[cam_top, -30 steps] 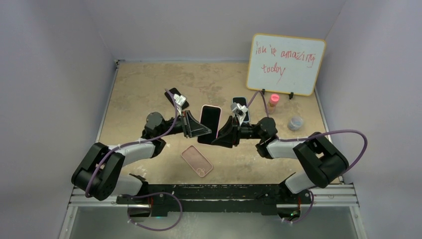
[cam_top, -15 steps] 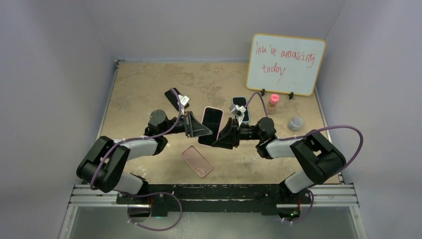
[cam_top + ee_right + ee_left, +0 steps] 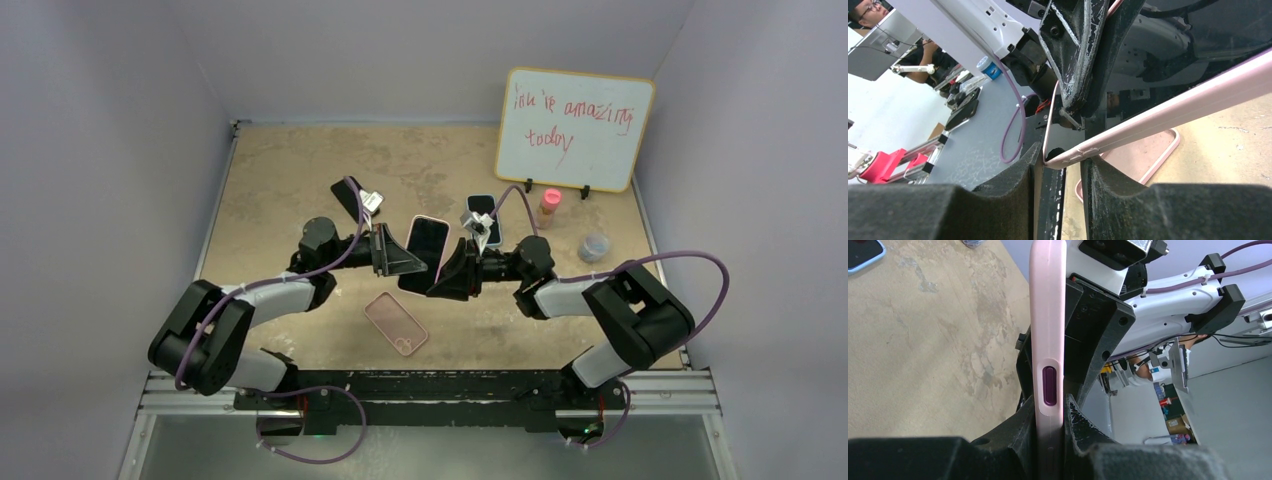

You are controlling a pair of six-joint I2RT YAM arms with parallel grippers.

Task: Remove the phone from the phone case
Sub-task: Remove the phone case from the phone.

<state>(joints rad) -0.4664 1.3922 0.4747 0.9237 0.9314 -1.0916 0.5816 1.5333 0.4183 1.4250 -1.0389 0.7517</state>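
A phone in a pink case (image 3: 424,245) is held flat above the table between both grippers. My left gripper (image 3: 400,262) is shut on its left side; in the left wrist view the case (image 3: 1048,315), with a purple side button, sits clamped between the fingers of that gripper (image 3: 1050,415). My right gripper (image 3: 445,275) is shut on the lower right corner; in the right wrist view the pink case (image 3: 1198,102) runs slanted to the upper right from the jaws of the right gripper (image 3: 1060,160). The phone's dark screen faces up.
An empty pink case (image 3: 396,323) lies flat on the table below the grippers, also in the right wrist view (image 3: 1143,160). A dark phone (image 3: 350,195) and a blue-cased phone (image 3: 483,210) lie farther back. A whiteboard (image 3: 574,128), an orange bottle (image 3: 549,206) and a grey cap (image 3: 594,247) stand at the right.
The held phone and both grippers have moved slightly down toward the table. Both grips stay the same.
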